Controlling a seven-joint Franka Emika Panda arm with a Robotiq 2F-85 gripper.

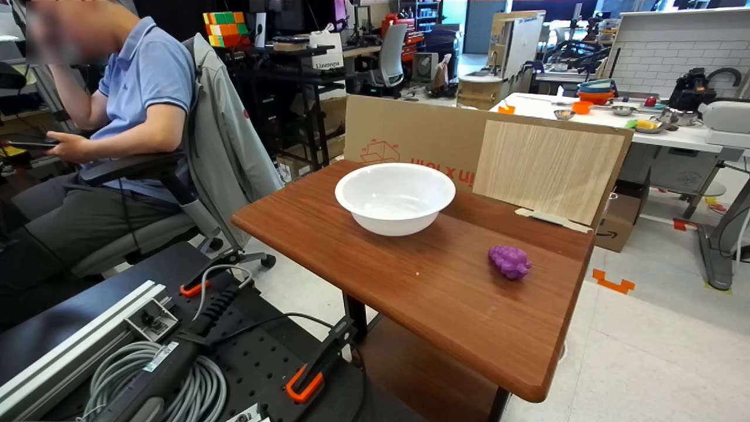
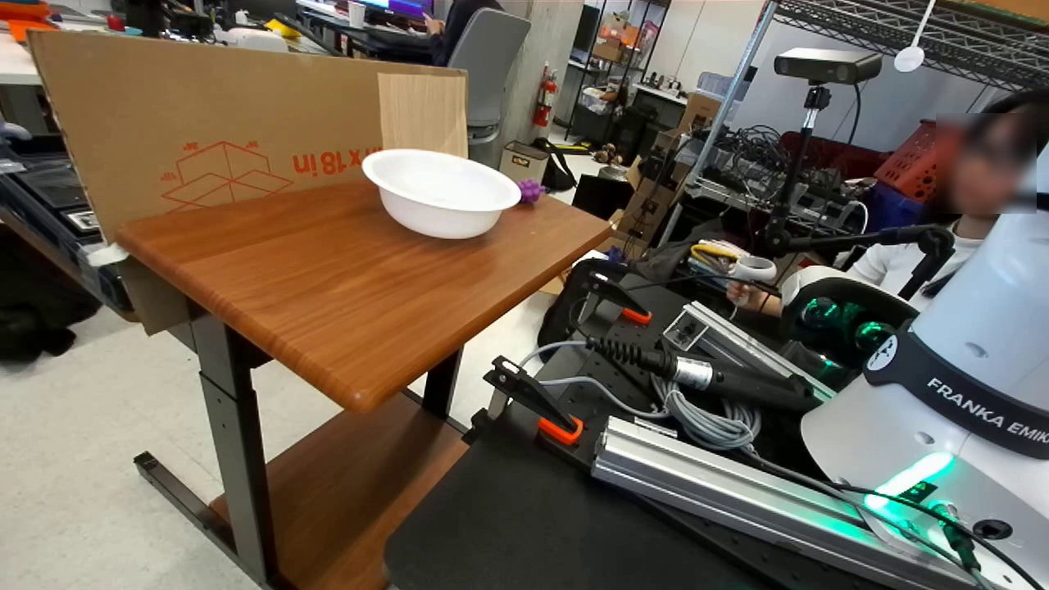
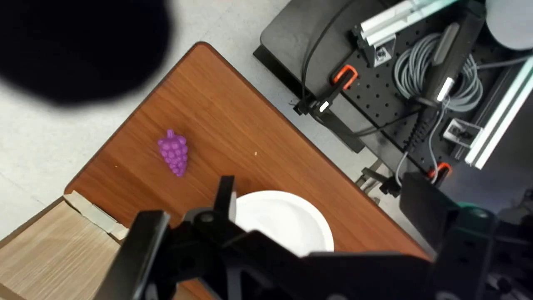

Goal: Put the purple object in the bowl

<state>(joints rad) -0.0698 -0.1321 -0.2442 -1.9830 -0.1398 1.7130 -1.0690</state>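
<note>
The purple object (image 1: 510,262) is a lumpy grape-bunch shape lying on the brown wooden table (image 1: 328,246). It is in full view in the wrist view (image 3: 173,152), and in an exterior view only part of it (image 2: 531,192) shows behind the bowl. The white bowl (image 1: 395,199) stands upright on the same table, apart from the purple object; it also shows in an exterior view (image 2: 442,194). In the wrist view the bowl (image 3: 287,221) is partly hidden by the gripper. My gripper (image 3: 320,187) is open with its fingers wide apart and nothing between them. It hangs above the table and is outside both exterior views.
A cardboard panel (image 1: 416,126) with a light wood-pattern sheet (image 1: 548,170) stands along the table's back edge. A black pegboard bench (image 1: 252,357) with orange clamps, cables and an aluminium rail lies beside the table. People sit nearby in both exterior views.
</note>
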